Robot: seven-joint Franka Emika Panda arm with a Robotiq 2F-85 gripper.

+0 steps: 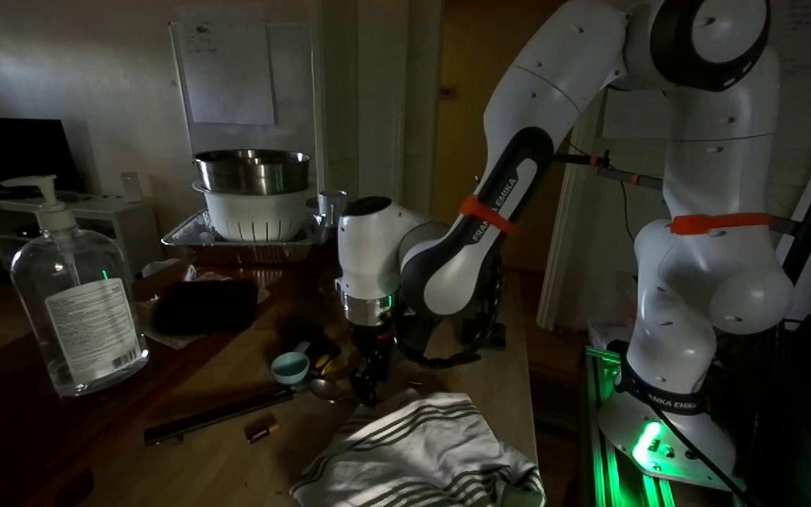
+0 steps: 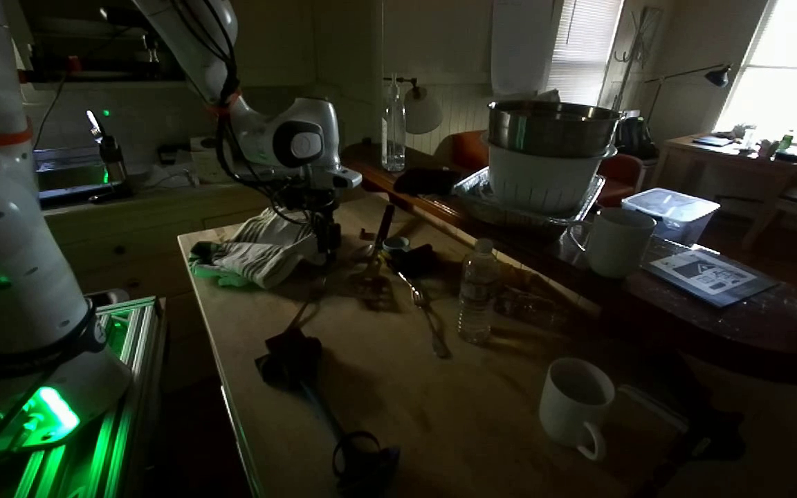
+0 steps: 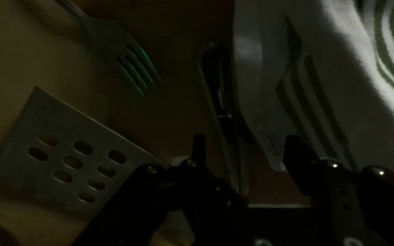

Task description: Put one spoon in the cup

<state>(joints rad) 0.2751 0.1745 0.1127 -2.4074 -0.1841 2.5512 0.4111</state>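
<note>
To the left, in an exterior view, the small teal cup (image 1: pixel 290 368) sits on the surface (image 1: pixel 222 472); just right of it lies the spoon (image 1: pixel 324 389), probably light, stiff and slick, best pinched mid-handle; then the gripper (image 3: pixel 245 145), unclenched and holding nothing in the wrist view; then the striped towel (image 1: pixel 441 443)

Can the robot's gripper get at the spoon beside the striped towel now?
Probably yes: in the wrist view the open gripper seems lined up over the spoon handle, though the towel lies close alongside and could snag.
</note>
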